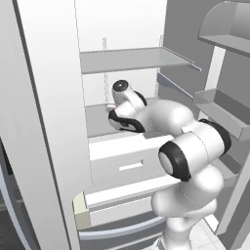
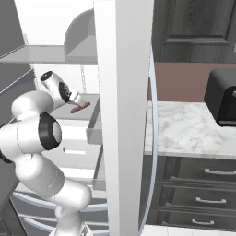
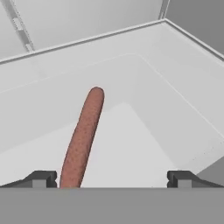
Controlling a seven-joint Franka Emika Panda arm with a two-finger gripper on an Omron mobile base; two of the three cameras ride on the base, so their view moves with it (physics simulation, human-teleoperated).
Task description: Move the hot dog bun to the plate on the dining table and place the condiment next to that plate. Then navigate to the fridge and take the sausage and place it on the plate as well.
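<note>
While we look from the left of the base, the tall white fridge door (image 1: 46, 122) stands open at the left edge, and past it the pale grey fridge interior (image 1: 122, 24) opens up, with a flat grey upper shelf (image 1: 132, 59) and a lower grey shelf (image 1: 100, 122) beneath it. Below that shelf we see white drawer fronts (image 1: 129, 166). Further right, the other open door carries grey door bins (image 1: 222, 110), and we cannot see anything in them. Our white arm reaches in over the lower shelf.

From the right of the base, the arm is at the left, and just beyond its wrist the slim reddish-brown sausage (image 2: 80, 107) lies on the lower shelf. To the right of the white door edge (image 2: 122, 115) we see a white marble bench (image 2: 184, 131) over dark grey drawers with silver handles (image 2: 203, 184), a reddish-brown wall panel behind it, and a black boxy appliance (image 2: 223, 97) standing on the bench at the far right.

Along our hand (image 3: 111, 179), the sausage (image 3: 83, 135) lies on the shallow white shelf floor (image 3: 144, 144), its near end just inside the left fingertip (image 3: 41, 178). Our hand is spread wide and grips nothing; the right fingertip stands well apart from the sausage.
</note>
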